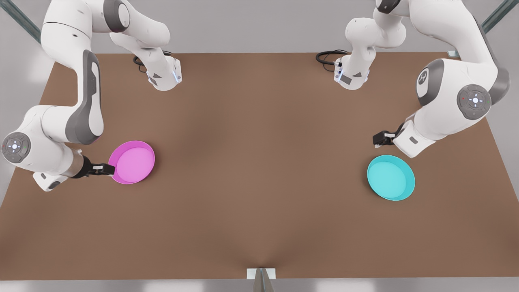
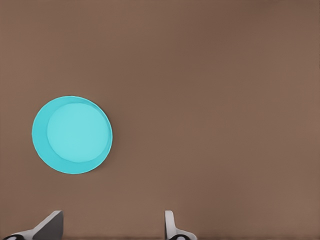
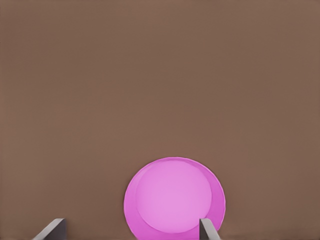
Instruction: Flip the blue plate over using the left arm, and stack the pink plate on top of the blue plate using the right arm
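The blue plate lies open side up on the brown table at the front view's right. My left gripper hovers just behind it, apart from it, with fingers spread open and holding nothing. At the front view's left the pink plate also rests open side up. My right gripper sits at its rim on the side toward the table's left edge, open, with one finger over the rim.
Both arm bases stand at the table's back edge with black cables beside them. A small grey bracket sits at the middle of the front edge. Bare tabletop stretches between the two plates.
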Motion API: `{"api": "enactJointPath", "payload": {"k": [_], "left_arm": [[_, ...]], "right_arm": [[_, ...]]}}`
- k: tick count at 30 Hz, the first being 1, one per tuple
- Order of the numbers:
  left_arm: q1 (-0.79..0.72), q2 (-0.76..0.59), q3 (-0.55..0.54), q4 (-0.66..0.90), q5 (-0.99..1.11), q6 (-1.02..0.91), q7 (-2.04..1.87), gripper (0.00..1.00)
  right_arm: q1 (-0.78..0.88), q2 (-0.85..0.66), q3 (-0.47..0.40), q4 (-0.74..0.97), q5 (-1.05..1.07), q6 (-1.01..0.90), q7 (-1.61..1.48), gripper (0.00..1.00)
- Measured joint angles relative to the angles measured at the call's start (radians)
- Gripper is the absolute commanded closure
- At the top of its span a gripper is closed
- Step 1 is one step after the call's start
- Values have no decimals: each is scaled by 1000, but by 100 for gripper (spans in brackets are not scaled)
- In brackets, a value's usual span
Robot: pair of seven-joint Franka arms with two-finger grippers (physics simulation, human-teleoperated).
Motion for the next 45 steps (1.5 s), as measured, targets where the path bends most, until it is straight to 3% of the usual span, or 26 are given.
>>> {"api": "enactJointPath", "payload": {"k": [2, 4, 6, 9, 11, 14, 21, 31, 32, 34, 36, 37, 45], "left_arm": [[27, 61, 1, -101, -4, 100, -13, 0], [81, 214, -10, -110, -18, 129, -11, 0], [173, 264, -21, -122, -40, 175, 16, 0], [422, 354, -36, -161, -104, 201, 518, 0], [422, 349, -32, -171, -150, 197, 543, 0], [433, 220, -30, -528, -178, 594, 540, 0], [561, 328, -38, -475, -203, 588, 693, 0], [586, 433, -47, -429, -236, 598, 756, 1], [587, 435, -52, -429, -237, 600, 756, 11], [586, 435, -60, -429, -239, 602, 756, 48], [586, 436, -60, -429, -247, 603, 757, 74], [588, 440, -59, -429, -257, 605, 758, 79], [588, 445, -60, -429, -225, 646, 757, 79]], "right_arm": [[4, 0, 2, 0, 0, 0, 1, 0], [6, 2, 2, -2, 0, 0, 1, 0], [8, 3, 1, -7, -1, 0, 1, 0], [7, 3, 2, -13, -2, 0, 1, 0], [4, 2, 2, -22, -2, -4, 1, 0], [1, -3, 2, -37, -2, -15, 2, 0], [6, 5, 2, -38, -2, -15, 2, 0], [7, 5, 1, -43, -2, -15, 2, 0], [5, 5, 2, -43, -2, -17, 2, 0], [6, 5, 2, -42, -2, -20, 2, 0], [-7, 5, 2, -30, 0, -21, -1, 0], [-5, 5, 2, -29, 0, -20, -2, 0], [7, 8, 2, -29, -2, -20, -13, 0]]}}
